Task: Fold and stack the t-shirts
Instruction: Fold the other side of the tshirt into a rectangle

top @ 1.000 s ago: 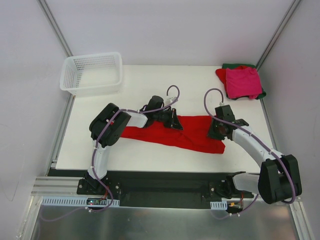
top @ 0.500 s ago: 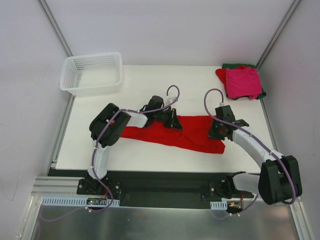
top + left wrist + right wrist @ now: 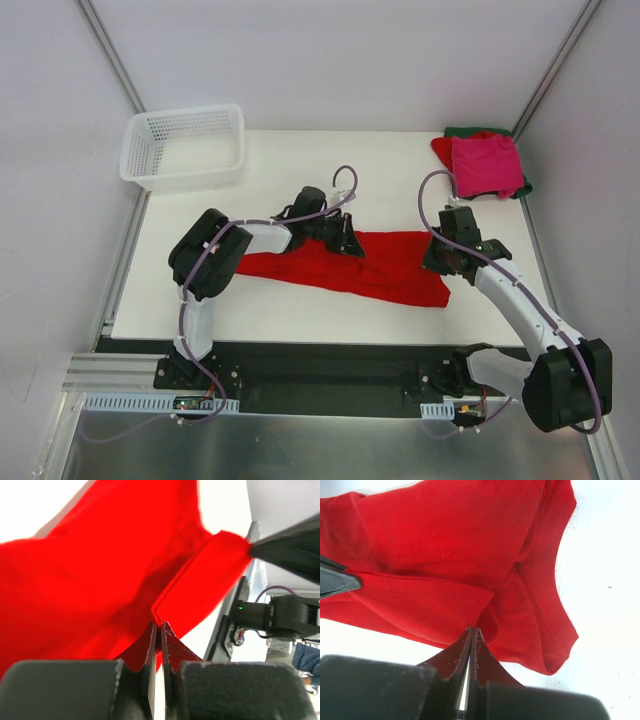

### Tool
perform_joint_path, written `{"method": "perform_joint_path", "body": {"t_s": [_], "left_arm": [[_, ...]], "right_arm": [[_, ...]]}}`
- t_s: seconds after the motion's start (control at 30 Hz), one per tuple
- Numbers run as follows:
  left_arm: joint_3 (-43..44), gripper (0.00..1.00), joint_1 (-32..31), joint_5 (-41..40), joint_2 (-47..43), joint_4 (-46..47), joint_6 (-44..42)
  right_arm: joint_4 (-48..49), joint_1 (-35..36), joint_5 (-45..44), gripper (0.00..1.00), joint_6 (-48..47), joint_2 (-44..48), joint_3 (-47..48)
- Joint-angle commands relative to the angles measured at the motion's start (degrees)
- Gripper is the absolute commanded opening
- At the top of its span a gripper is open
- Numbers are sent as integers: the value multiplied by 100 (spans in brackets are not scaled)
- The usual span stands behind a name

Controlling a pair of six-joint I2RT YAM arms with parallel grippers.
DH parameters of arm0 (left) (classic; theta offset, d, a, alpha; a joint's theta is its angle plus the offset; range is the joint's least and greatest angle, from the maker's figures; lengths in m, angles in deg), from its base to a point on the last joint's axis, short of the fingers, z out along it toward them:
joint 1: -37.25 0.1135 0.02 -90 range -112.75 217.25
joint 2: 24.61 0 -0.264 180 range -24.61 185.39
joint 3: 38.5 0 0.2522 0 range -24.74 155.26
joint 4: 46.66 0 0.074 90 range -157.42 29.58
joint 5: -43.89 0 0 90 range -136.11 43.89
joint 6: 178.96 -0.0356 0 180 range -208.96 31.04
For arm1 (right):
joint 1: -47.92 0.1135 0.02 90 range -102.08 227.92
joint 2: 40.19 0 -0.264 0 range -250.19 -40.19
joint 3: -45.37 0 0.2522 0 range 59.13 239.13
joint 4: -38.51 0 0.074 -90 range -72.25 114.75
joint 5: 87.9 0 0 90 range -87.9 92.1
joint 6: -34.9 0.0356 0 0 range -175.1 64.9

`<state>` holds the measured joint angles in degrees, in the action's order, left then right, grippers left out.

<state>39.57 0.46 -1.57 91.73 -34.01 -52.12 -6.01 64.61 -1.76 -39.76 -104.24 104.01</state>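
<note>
A bright red t-shirt point(image 3: 330, 265) lies stretched in a crumpled band across the middle of the white table. My left gripper point(image 3: 352, 247) is shut on a fold near its middle; in the left wrist view the jaws point(image 3: 160, 625) pinch the red cloth point(image 3: 100, 570). At the band's right end my right gripper point(image 3: 437, 263) is shut on another fold, and the right wrist view has its tips point(image 3: 473, 630) closed on red fabric point(image 3: 435, 540) beside the collar seam point(image 3: 545, 595). At the back right, a magenta-pink shirt point(image 3: 487, 163) tops a folded stack of t-shirts with red point(image 3: 441, 150) and dark green point(image 3: 470, 131) edges.
A white mesh basket point(image 3: 185, 146) stands at the table's back left corner. Grey walls with metal frame posts close in both sides. The table's near edge meets a black rail point(image 3: 330, 365) carrying the arm bases.
My right gripper has shut on the shirt's right end and its arm has shifted slightly right. The left arm's elbow has moved a little left, its grip unchanged.
</note>
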Motion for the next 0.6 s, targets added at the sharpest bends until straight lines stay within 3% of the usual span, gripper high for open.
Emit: {"method": "perform_joint_path", "body": {"t_s": [0.0,0.57], "left_arm": [[20,0,-47,99,-655,-84,-177],[257,0,-47,56,-762,-506,-370]], "right_arm": [[-184,-43,-124,1,-92,130,266],[8,-52,-177,1,-215,-195,434]]}}
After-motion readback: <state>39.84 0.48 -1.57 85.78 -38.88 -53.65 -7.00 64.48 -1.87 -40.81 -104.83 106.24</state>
